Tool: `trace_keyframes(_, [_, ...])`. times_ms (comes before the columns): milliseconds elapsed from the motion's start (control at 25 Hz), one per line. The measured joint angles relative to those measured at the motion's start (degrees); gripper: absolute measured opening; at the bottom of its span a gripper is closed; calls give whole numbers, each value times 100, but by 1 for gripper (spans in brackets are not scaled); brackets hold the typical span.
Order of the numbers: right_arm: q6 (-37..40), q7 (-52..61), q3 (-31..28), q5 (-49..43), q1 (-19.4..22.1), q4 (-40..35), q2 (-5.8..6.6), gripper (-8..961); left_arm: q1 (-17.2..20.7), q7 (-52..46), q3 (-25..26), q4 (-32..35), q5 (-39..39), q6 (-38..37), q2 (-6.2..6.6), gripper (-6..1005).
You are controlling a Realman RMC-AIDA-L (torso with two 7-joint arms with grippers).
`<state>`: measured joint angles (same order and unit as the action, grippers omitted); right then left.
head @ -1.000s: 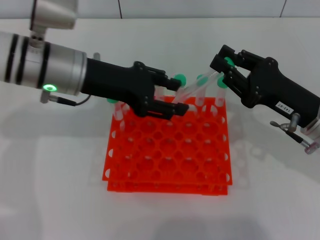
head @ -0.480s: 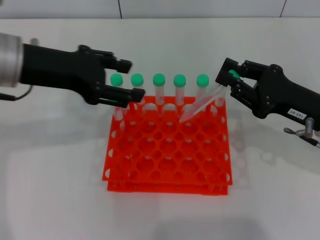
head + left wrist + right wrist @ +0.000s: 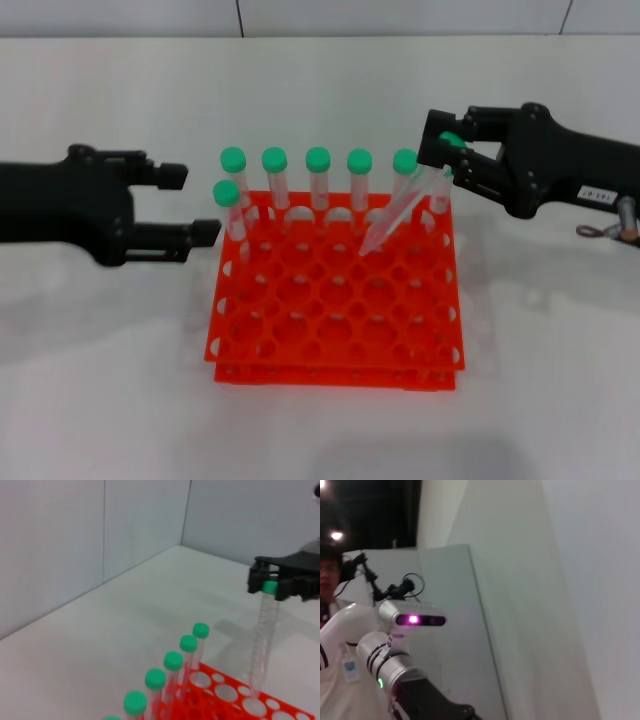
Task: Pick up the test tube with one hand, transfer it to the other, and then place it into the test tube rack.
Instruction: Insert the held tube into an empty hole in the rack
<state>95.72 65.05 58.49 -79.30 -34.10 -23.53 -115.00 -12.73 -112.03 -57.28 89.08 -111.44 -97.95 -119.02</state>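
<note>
My right gripper (image 3: 449, 152), the one with the white label, is shut on the green cap of the test tube (image 3: 394, 216). The clear tube slants down and to the left, and its tip sits over a hole near the back of the orange-red test tube rack (image 3: 335, 330). The left wrist view shows the same: the right gripper (image 3: 270, 581) holds the test tube (image 3: 261, 645) with its tip just above the rack (image 3: 227, 696). My unlabelled left gripper (image 3: 198, 204) is open and holds nothing, level with the rack's back-left corner and apart from it.
Several other green-capped tubes (image 3: 318, 175) stand upright along the rack's back row, with one more at the left (image 3: 228, 205). White table lies on all sides of the rack, and a wall runs behind it. The right wrist view shows my left arm (image 3: 395, 670) and a wall.
My left gripper has let go of the tube and pulled back to the left, away from the rack. The right gripper keeps the tube and has shifted slightly left.
</note>
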Motion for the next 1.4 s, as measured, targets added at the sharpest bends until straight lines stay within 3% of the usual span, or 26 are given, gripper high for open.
trace_keyframes(240, [-147,580,29,-286,-241,-581,6,261,860,616,21,105,462,-12,-25,743])
trace_keyframes(480, [-164,920,65,-494,-503,-853,14,261,1362,1215,157,-334,675,76,-42,742])
trace_keyframes(800, [-464,1327,354,-750,-764,-1276,-22,262,1337,2127,767,-1485,829,-104,-18,742])
trace_keyframes(1400, [-1375,1537,1025,-640,-956,-1414,-116,263,1197,2760,1492,-2137,707,-237,-10,742])
